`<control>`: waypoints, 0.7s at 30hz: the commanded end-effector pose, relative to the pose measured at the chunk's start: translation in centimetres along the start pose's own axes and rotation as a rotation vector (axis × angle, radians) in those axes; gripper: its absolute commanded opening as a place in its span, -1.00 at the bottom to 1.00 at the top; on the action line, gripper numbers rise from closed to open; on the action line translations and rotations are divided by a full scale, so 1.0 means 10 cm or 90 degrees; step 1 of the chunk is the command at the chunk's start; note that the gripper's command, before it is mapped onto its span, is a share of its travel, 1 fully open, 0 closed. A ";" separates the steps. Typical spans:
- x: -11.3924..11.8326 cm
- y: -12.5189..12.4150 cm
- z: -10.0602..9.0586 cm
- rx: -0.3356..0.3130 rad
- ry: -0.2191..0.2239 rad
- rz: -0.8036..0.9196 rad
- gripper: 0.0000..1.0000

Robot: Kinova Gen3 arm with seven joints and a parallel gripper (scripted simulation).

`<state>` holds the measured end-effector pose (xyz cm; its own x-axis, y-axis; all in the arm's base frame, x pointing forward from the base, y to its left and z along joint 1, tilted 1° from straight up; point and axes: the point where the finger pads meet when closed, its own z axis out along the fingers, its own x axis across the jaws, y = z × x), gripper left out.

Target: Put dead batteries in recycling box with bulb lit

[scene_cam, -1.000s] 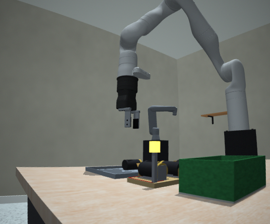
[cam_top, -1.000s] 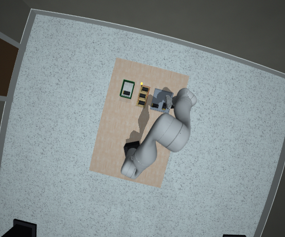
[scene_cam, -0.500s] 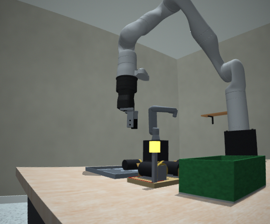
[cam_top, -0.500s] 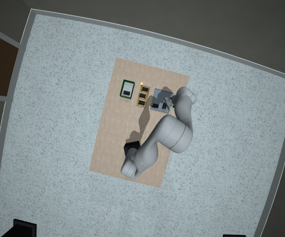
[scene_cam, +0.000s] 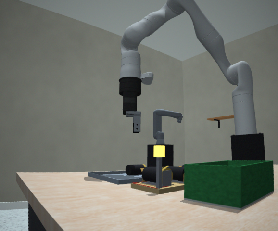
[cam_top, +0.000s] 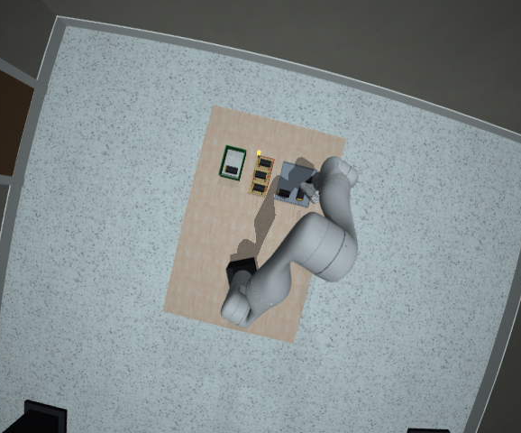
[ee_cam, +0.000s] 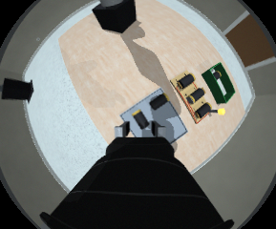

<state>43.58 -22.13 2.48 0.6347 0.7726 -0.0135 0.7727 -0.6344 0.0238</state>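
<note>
My gripper (ee_cam: 140, 126) (scene_cam: 136, 131) is open and empty, high above the grey tray (cam_top: 291, 203) (scene_cam: 101, 175) (ee_cam: 127, 119). One battery (cam_top: 283, 192) (ee_cam: 159, 101) lies on the tray near its edge. Another battery (cam_top: 300, 194) (ee_cam: 140, 119) lies on the tray, just ahead of the fingers in the wrist view. The holder (cam_top: 251, 191) (scene_cam: 144, 186) has three batteries in its bays: one (cam_top: 264, 162) (ee_cam: 203, 111) by the bulb, one (cam_top: 260, 174) (ee_cam: 195, 95) in the middle, one (cam_top: 258, 187) (ee_cam: 185, 80) at the far end. The bulb (cam_top: 259, 152) (scene_cam: 158, 151) (ee_cam: 221, 112) glows yellow. The green recycling box (cam_top: 222, 168) (scene_cam: 212, 184) (ee_cam: 226, 97) stands upright on the table with one battery (cam_top: 231, 170) (ee_cam: 217, 75) inside.
The holder stands between the tray and the box. The arm's black base (cam_top: 241, 269) (scene_cam: 247, 146) (ee_cam: 116, 18) stands on the table (cam_top: 196, 261) (scene_cam: 96, 206) (ee_cam: 87, 52). The bulb's post (scene_cam: 158, 171) rises at the holder's end. The arm partly hides the tray's edge in the top view.
</note>
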 end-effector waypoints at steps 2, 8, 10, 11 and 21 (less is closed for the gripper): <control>-0.03 0.00 0.00 0.004 -0.001 -0.060 0.81; -0.03 0.00 0.00 0.004 -0.001 -0.142 0.81; -0.03 0.00 0.00 0.004 0.000 -0.167 0.81; -0.03 0.00 0.00 0.004 0.000 -0.179 0.81; -0.03 0.00 0.00 0.004 0.000 -0.261 0.81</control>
<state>43.53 -22.18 2.42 0.3137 0.9493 -0.0204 0.9495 -0.3134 0.0165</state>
